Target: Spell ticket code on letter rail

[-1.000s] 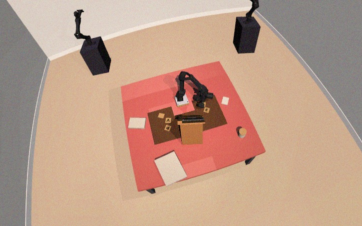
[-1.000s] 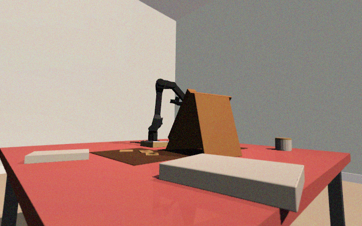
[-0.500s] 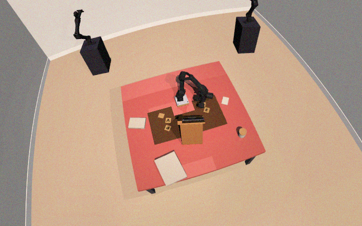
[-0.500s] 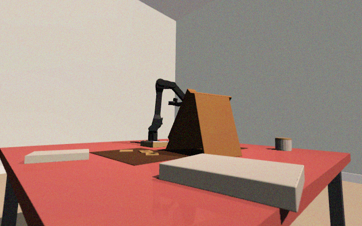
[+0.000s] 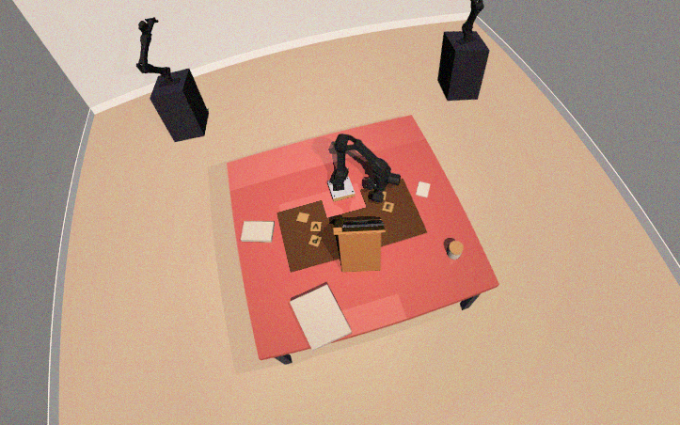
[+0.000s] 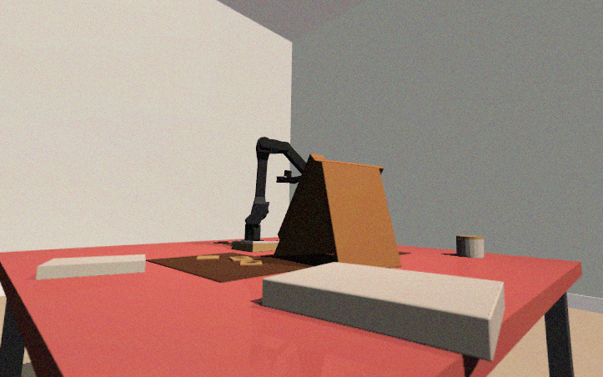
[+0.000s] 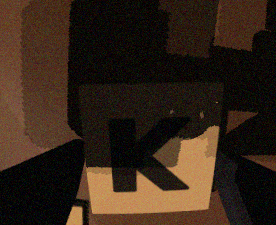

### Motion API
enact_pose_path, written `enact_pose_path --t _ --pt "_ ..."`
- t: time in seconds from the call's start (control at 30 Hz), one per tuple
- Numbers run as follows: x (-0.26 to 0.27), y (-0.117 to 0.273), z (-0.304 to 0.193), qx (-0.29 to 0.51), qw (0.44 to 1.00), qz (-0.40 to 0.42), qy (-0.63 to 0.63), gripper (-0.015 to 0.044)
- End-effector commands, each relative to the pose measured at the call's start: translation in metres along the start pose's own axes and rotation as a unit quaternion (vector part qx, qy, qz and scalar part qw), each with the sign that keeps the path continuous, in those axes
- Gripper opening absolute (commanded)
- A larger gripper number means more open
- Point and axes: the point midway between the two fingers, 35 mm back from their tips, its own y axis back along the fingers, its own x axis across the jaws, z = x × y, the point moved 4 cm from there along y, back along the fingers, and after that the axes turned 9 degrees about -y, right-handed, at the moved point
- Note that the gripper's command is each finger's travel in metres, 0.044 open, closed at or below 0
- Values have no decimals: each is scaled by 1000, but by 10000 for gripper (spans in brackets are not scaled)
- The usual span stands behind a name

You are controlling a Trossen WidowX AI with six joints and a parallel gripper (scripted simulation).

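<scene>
My gripper (image 5: 376, 198) (image 7: 151, 155) is shut on the K tile (image 7: 123, 179), which lies face up between the fingers, partly shadowed. The hand is low over the right part of the brown mat (image 5: 405, 224) (image 6: 219, 273). An adjacent tile (image 5: 387, 207) has an unclear letter. At the mat's left are a plain-looking tile (image 5: 303, 216) (image 6: 208, 257), a tile marked V or A (image 5: 315, 226) and a tile like P (image 5: 314, 241) (image 6: 250, 263). The wooden board (image 5: 359, 253) (image 6: 359, 210) stands tilted; its dark rail side faces the arm, its letters unreadable. A small white card (image 5: 422, 189) may be the ticket.
A white block (image 5: 257, 231) (image 6: 92, 265) lies left of the mat. A larger white slab (image 5: 320, 316) (image 6: 383, 290) lies near the table edge behind the board. A round tin (image 5: 454, 249) (image 6: 469, 246) stands at the right on the red table (image 5: 247, 184) (image 6: 130, 323).
</scene>
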Motion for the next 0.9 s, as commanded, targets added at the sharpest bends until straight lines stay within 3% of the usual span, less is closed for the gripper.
enact_pose_path --t 0.0,0.87 --pt "0 3 0 1 1000 0 2 0" --pt "0 15 2 1 1000 0 2 0"
